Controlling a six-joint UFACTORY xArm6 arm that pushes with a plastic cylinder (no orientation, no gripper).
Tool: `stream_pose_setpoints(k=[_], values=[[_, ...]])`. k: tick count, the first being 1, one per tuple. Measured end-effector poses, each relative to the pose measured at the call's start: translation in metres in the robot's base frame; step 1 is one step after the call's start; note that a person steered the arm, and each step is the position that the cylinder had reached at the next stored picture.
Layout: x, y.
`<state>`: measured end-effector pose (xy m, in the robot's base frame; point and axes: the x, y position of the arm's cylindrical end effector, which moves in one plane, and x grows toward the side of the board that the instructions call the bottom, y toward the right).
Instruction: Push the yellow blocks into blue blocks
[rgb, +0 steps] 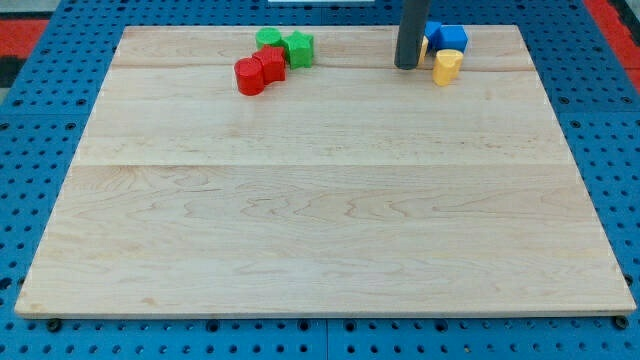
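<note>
Wooden board (320, 220) fills most of the view, its near part bare, sitting on a blue pegboard surface (40, 150) w/ holes. All blocks sit near the board's top edge. Landmark = rod: my tip (406, 66) touches down on the board near that top edge, right of centre. No gripper on this arm, just the dark rod, so nothing is held.

Just right of the tip: yellow block (447, 66), rounded, shape not clear, close beside the tip but w/ a small gap. Up and right of the tip: blue cube (451, 38); a second blue block (432, 30) is partly hidden behind the rod. A sliver of yellow (424, 47) shows between rod and blue cube, prob. a 2nd yellow block, mostly hidden. Yellow block sits just below the blue cube, touching or nearly so, can't tell.

Well left of the tip: red blocks (259, 72), two touching, and green blocks (286, 45), two, just above them. The sliver of yellow lies between tip and yellow block
</note>
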<state>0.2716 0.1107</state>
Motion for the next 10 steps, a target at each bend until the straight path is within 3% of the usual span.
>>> stream_pose_setpoints(k=[1,2,4,7,8,10], values=[[0.005,-0.003],[0.039,-0.045],[0.053,0.016],[0.038,0.031],[0.065,0.052],[0.023,0.044]])
